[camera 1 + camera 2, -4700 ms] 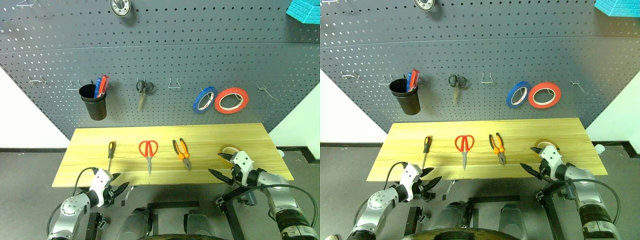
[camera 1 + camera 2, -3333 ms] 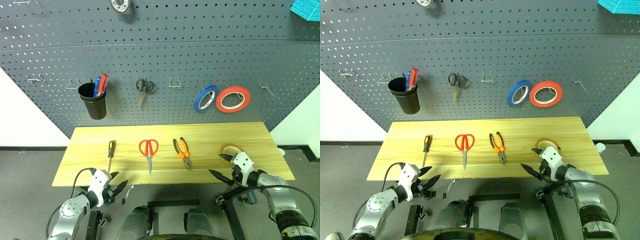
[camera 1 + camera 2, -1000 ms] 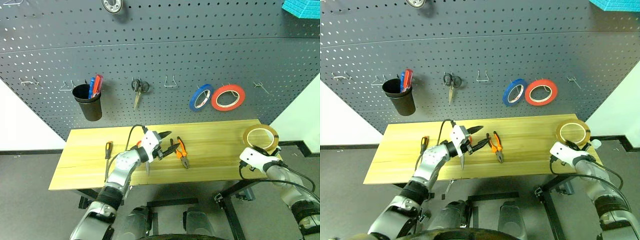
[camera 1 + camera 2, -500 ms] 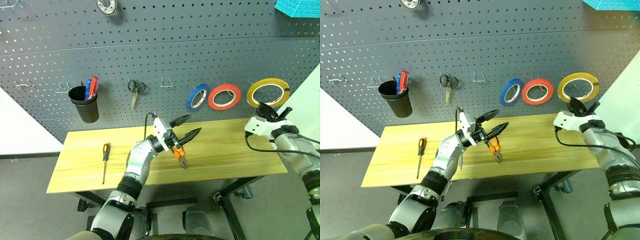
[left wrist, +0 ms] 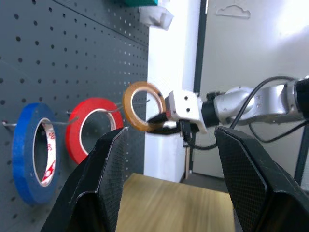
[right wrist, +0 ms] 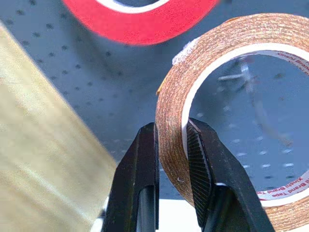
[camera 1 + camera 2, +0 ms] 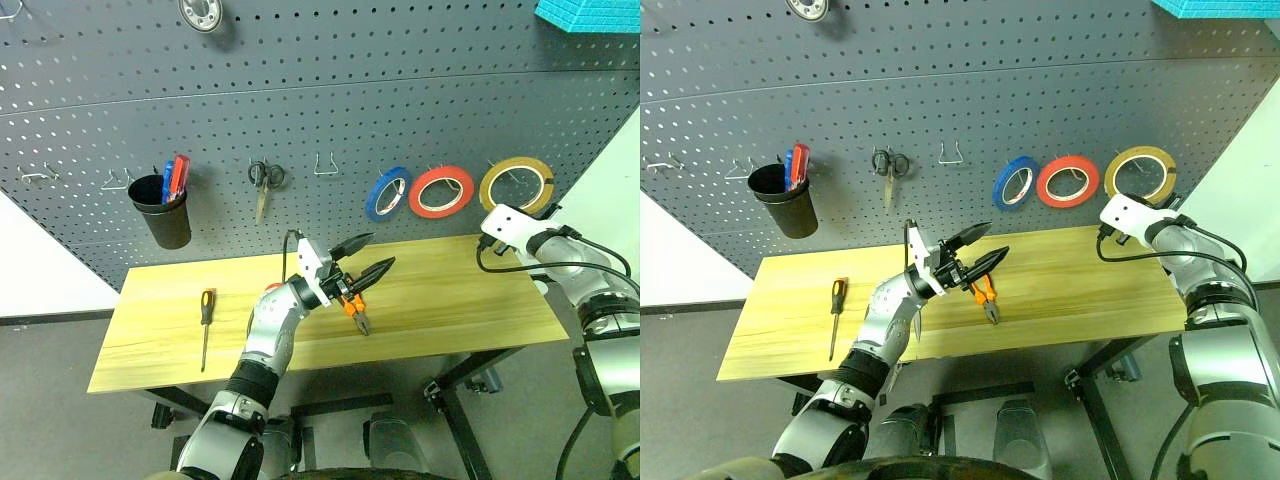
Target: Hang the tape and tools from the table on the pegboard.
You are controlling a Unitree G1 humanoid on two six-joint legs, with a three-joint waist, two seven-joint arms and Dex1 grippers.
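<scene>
Dark grey pegboard (image 7: 300, 100) fills the head view: yellow tape (image 7: 516, 184) sits against it just right of the red roll (image 7: 441, 191), w/ right gripper (image 7: 520, 213) below. Left gripper (image 7: 362, 260) hovers open and empty over the table (image 7: 150, 330), scissors probably under it.

Left wrist view: tape faces out, axis into the board. Right wrist view: fingers (image 6: 145, 164) nearly closed, pinching its lower rim; light, stiff, thin band, so rim's the spot.

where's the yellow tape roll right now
The yellow tape roll is up against the pegboard on the robot's right, just right of the red roll, its rim between the right gripper's fingers.
</scene>
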